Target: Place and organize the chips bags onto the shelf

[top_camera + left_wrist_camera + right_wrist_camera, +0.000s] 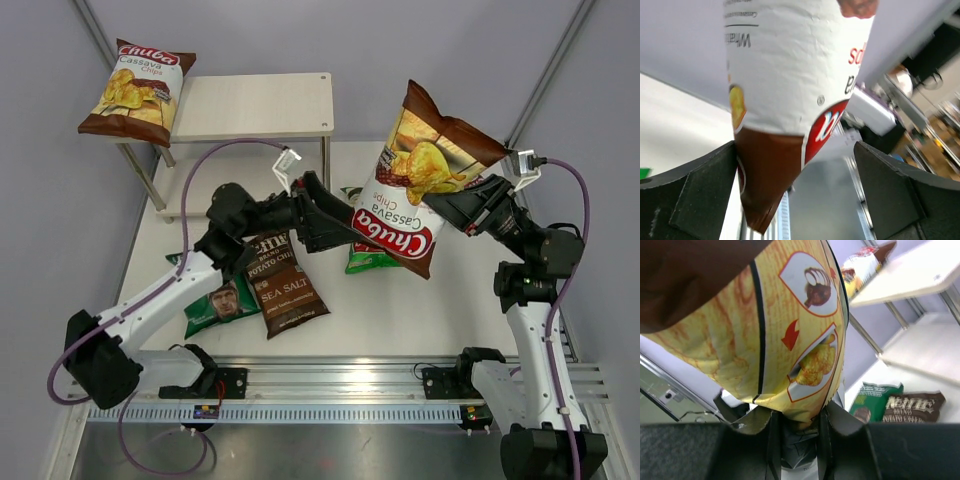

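My right gripper (462, 205) is shut on the edge of a brown Chuba Cassava bag (425, 175) and holds it in the air over the table's middle. In the right wrist view the bag (780, 330) is pinched in my right gripper (797, 422). My left gripper (343, 226) is open, its fingers either side of the bag's lower corner (775, 185); the corner lies against the left finger (700, 195). A second brown Chuba bag (135, 90) lies on the left of the shelf's top board (260, 105).
On the table lie the Kettle Sea Salt bag (282, 282), the dark green face bag (222, 305) and a green bag (368, 260) mostly hidden under the held bag. The shelf's lower board (185, 205) is partly behind my left arm. Walls stand close on both sides.
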Robot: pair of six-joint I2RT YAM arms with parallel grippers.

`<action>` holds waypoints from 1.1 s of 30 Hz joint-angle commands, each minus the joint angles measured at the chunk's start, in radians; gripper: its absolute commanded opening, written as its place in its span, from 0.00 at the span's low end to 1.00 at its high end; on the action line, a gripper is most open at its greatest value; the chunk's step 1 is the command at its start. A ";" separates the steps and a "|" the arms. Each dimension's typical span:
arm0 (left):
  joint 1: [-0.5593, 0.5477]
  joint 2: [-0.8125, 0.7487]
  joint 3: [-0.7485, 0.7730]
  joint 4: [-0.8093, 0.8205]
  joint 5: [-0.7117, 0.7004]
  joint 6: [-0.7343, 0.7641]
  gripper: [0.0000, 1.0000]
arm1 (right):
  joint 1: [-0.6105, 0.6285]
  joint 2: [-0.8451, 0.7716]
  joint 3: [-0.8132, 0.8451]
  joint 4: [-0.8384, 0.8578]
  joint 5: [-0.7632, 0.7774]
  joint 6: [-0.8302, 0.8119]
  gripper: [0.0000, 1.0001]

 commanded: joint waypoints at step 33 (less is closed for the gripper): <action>-0.187 0.065 -0.075 0.623 -0.627 -0.044 0.99 | 0.119 0.219 0.013 0.855 0.332 0.349 0.21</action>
